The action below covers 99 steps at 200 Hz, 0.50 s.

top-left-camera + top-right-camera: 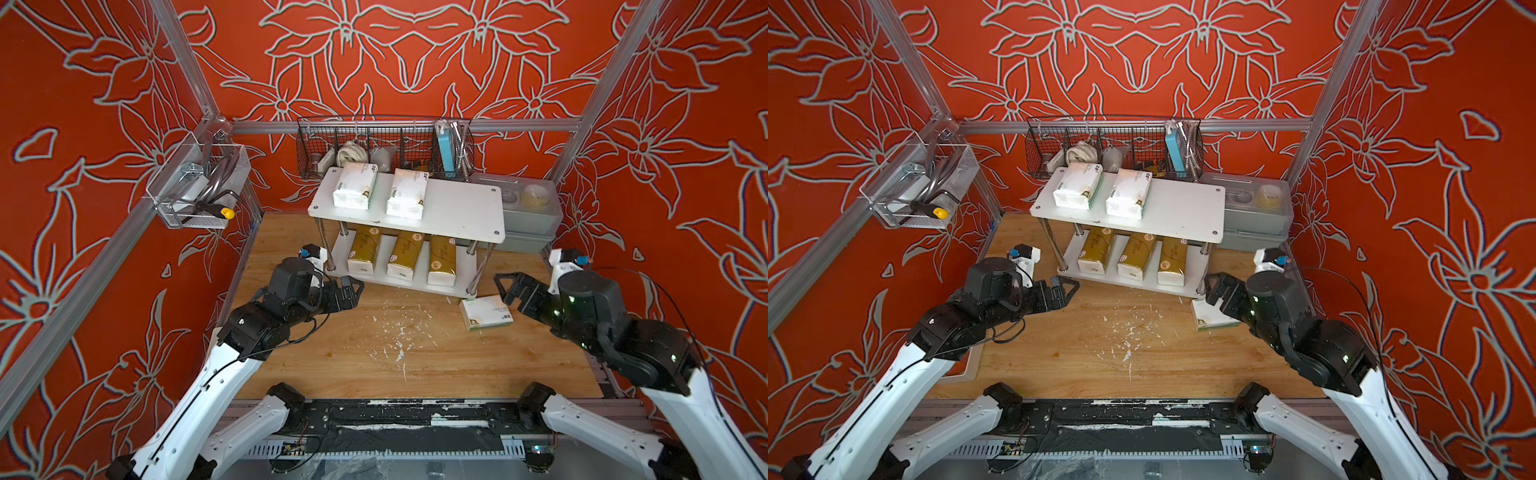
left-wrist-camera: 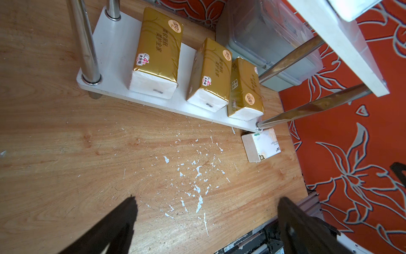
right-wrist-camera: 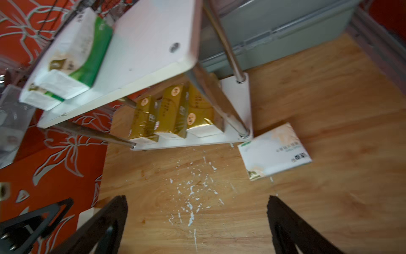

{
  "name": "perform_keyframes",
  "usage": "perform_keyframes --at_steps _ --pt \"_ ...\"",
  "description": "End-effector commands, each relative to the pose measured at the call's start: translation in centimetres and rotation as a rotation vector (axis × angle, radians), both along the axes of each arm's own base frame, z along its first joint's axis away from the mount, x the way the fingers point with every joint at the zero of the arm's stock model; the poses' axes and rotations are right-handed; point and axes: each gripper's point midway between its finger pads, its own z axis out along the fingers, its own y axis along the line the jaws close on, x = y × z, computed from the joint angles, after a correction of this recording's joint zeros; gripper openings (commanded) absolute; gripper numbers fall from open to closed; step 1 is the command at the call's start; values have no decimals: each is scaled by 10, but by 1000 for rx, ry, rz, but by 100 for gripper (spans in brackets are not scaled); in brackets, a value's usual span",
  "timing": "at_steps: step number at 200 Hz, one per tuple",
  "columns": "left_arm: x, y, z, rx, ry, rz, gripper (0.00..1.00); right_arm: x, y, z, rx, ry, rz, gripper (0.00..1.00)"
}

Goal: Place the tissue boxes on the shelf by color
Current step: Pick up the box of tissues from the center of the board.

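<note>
Gold tissue boxes (image 2: 157,50): print "柔软亲肤 柔护全家", badge "4".

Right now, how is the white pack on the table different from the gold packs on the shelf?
The white pack is white with green trim; the gold packs are shiny gold with white ends. The white pack lies on the table by a corner of the shelf; the gold packs sit in a row on its lower board. All are soft brick shapes.
</note>
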Motion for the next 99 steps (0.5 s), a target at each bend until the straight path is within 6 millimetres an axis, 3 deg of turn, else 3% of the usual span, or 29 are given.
perform_keyframes --at_steps 1,46,99 --pt "-4 0 -7 3 22 -16 99 -14 -42 -47 -111 115 -188 99" --pt "-3 -1 -13 11 35 -16 99 -6 -46 -105 -59 277 -356 99" --pt "-2 -3 -19 5 49 -17 99 31 -36 -146 216 407 -539 99"
